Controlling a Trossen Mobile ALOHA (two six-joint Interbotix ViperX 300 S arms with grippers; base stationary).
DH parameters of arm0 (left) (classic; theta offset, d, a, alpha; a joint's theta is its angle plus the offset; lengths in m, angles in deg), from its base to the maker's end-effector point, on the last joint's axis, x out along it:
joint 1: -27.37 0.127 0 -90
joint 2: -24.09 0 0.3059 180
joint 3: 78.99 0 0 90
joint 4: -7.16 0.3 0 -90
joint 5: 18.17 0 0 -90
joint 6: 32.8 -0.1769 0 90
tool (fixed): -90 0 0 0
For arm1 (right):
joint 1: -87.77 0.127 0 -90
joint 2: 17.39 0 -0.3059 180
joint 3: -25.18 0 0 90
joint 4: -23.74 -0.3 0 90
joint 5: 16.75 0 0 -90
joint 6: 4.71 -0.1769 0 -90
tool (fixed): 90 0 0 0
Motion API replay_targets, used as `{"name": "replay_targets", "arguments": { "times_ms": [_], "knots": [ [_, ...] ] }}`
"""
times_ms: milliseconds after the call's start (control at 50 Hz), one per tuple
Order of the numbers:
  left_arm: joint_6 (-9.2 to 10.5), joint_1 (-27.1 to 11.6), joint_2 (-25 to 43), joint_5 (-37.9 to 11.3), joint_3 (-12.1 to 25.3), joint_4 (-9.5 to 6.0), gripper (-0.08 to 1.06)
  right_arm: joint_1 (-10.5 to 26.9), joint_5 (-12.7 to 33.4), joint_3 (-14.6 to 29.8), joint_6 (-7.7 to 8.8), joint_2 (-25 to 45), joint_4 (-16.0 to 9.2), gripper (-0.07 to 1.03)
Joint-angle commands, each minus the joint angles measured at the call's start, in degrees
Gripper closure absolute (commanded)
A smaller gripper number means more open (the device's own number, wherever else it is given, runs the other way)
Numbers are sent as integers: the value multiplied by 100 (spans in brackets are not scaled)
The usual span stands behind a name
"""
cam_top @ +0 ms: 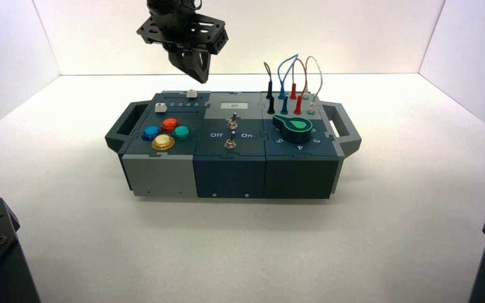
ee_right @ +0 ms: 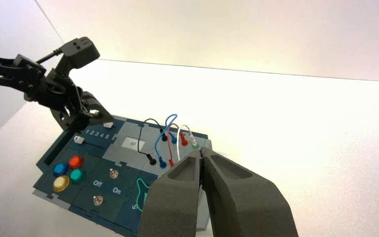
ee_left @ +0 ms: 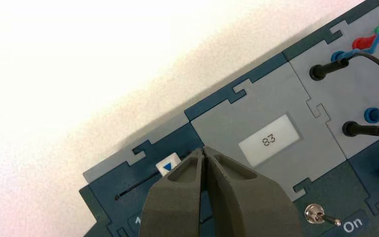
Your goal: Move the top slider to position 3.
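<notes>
Fingers (ee_left: 197, 170) of left arm closed, wedge-shaped, above rectangular white top slider (ee_left: 170, 164).

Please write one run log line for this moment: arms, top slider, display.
left end effector: shut, beside top slider | display: 83 | right end effector: shut, away from box

Box (cam_top: 164, 173): matt plastic panels, dark teal and grey, smooth, with jigsaw-cut joints. Coloured push-buttons (cam_top: 163, 142): glossy translucent plastic. Toggle switches (ee_left: 317, 215): shiny metal levers. Top slider (ee_left: 169, 165): smooth white plastic. Left gripper (ee_left: 205, 154): matt grey-brown plastic fingers with a finely ridged surface. Wires (cam_top: 288, 63): smooth plastic-coated. Desk (cam_top: 385, 221): matt white.
</notes>
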Motion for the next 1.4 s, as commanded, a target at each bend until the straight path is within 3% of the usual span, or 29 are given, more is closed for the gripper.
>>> {"name": "replay_targets", "arguments": {
  "times_ms": [20, 720, 1400],
  "knots": [
    [-62, -26, -35, 18, 185, 26, 101, 18, -26, 105, -18, 70, -18, 99],
    [-97, 255, 352, -9, 378, 114, 101, 18, -26, 114, -18, 70, -9, 99],
    [-141, 255, 352, -185, 378, 114, 101, 18, -26, 114, -18, 70, -9, 99]
  ]
}}
